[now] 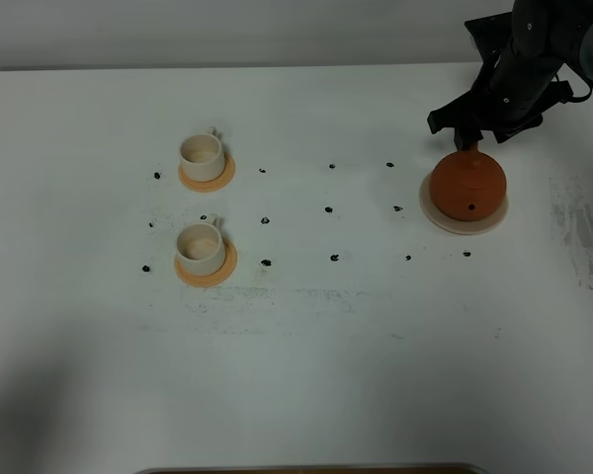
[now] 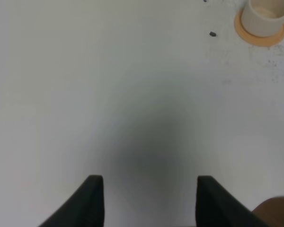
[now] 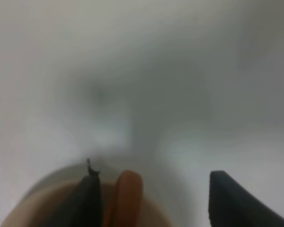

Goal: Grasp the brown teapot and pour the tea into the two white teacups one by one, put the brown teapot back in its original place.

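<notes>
**Right jaws spread around the teapot handle, no grip**

High camera: your right gripper (image 1: 467, 141) sat low over the back of the brown teapot (image 1: 469, 188). The pot rested on its cream saucer (image 1: 445, 219) at the right of the table (image 1: 356, 355). The far teacup (image 1: 201, 155) and near teacup (image 1: 200, 245) stood at the left, well apart from the pot.

Left wrist: your left gripper (image 2: 146, 182) hung spread over bare table, holding nothing.

Right wrist: the fingers (image 3: 87, 201) stood wide. The loop handle (image 3: 128, 194) lay between them, just beside one finger, with a clear gap to the other. You could not tell whether it touched.
</notes>
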Robot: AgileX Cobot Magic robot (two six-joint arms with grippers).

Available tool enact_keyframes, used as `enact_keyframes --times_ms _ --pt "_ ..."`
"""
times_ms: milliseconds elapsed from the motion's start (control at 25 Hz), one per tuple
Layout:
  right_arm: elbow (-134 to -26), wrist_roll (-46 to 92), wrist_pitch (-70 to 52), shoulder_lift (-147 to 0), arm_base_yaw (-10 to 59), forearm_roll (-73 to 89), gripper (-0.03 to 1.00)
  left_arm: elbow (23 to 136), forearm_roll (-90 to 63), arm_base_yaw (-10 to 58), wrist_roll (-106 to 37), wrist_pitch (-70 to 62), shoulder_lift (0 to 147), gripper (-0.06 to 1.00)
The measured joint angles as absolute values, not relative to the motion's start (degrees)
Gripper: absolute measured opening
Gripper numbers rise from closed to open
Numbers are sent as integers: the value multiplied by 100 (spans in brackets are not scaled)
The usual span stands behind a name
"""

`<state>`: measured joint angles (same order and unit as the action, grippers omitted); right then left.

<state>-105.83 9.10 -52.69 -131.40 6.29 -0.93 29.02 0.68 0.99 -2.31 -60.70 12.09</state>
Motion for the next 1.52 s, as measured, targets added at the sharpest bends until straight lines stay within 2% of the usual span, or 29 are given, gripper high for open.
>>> enact_keyframes --times_ms 1520 --pt "-10588 644 -5456 -13096 629 -1118 51 2902 68 99 -226 -6070 1209 46"
